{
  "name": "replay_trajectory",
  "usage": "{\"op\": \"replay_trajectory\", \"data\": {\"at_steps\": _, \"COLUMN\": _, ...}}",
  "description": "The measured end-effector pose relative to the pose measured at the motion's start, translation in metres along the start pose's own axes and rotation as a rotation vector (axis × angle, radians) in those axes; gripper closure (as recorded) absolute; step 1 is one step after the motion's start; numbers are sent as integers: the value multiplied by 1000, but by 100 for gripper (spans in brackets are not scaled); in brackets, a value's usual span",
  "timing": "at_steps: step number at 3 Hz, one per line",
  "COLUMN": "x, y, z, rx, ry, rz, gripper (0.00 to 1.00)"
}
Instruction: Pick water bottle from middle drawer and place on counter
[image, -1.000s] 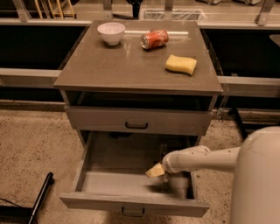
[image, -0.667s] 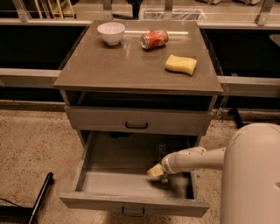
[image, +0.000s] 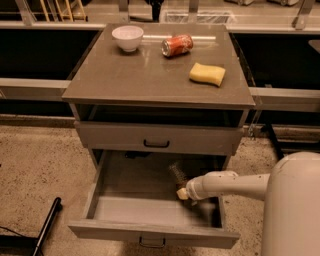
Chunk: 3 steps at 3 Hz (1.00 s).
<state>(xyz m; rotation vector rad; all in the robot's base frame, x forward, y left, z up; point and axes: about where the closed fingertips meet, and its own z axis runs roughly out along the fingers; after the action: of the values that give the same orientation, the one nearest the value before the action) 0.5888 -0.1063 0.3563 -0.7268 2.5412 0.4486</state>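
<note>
Your gripper sits low in the open middle drawer, towards its right side; you cannot tell whether it is wide or narrow. The water bottle seems to lie just behind it, blurred. The counter carries 1 bowl, 1 red can and 1 sponge.

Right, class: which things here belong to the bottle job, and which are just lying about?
Job: water bottle, open drawer, counter, gripper inside the drawer near the bottle.
Lying about: bowl, soda can, sponge, all on the counter.
</note>
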Motion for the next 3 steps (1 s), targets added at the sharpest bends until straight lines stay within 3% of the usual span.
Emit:
{"op": "replay_trajectory", "data": {"at_steps": 1, "x": -1, "y": -1, "z": -1, "rx": 0, "ry": 0, "rz": 0, "gripper": 89}}
{"op": "replay_trajectory", "data": {"at_steps": 2, "x": -1, "y": -1, "z": -1, "rx": -7, "ry": 2, "rz": -12, "gripper": 100}}
{"op": "replay_trajectory", "data": {"at_steps": 3, "x": -6, "y": 8, "z": -7, "rx": -43, "ry": -15, "rz": -66, "gripper": 100}}
